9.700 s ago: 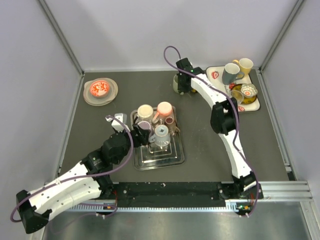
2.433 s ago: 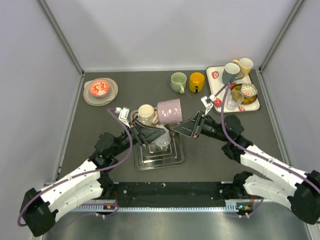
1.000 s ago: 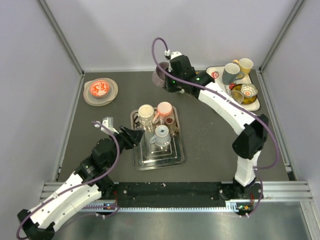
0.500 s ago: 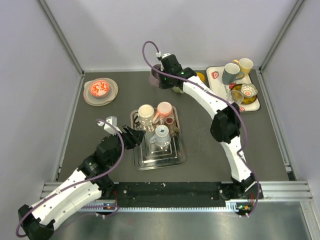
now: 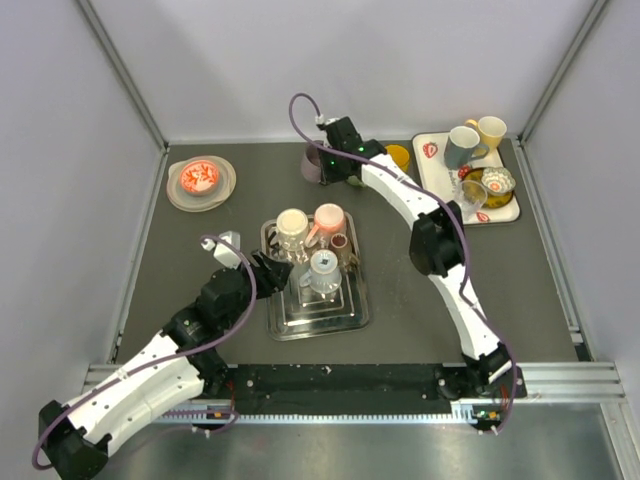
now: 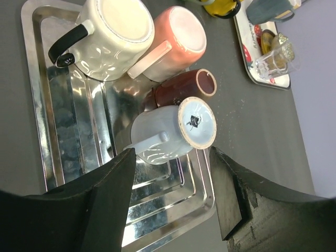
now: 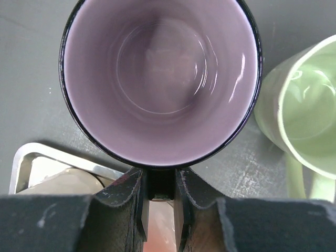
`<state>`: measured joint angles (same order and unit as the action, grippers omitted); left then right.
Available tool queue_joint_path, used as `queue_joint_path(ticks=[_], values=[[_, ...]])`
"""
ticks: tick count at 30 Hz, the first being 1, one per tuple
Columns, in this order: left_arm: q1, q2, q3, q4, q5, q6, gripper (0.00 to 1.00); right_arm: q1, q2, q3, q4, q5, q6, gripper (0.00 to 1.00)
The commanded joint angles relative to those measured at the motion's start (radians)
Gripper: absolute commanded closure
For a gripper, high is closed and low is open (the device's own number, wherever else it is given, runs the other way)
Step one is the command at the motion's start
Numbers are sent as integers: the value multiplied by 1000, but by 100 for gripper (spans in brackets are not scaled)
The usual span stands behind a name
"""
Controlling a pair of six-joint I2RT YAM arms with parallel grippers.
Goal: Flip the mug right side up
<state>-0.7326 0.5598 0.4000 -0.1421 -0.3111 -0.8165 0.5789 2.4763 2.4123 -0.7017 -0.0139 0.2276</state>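
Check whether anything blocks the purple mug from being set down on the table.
Nothing visible does. The purple mug is upright in the right gripper, with bare table around it. Only the green mug stands close beside it.

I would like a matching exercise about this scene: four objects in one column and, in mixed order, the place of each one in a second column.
1. purple mug
2. cream mug
3. grey mug
4. pale plate

a. on the white tray
b. far left of the table
c. bottom up on the metal tray
d. in the right gripper, opening up

Pairs: 1-d, 2-c, 3-a, 4-b.
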Motion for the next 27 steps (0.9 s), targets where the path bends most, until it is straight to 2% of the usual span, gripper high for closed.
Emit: queue_joint_path(ticks=[1, 17, 27], values=[[7, 12, -15, 53, 9, -6, 36, 7, 3, 85, 93, -32, -5, 100], [9, 31, -27, 61, 18, -1, 36, 18, 50, 62, 61, 68, -53, 100], [7, 40, -35, 68, 29, -12, 36, 24, 59, 48, 45, 77, -70, 100]])
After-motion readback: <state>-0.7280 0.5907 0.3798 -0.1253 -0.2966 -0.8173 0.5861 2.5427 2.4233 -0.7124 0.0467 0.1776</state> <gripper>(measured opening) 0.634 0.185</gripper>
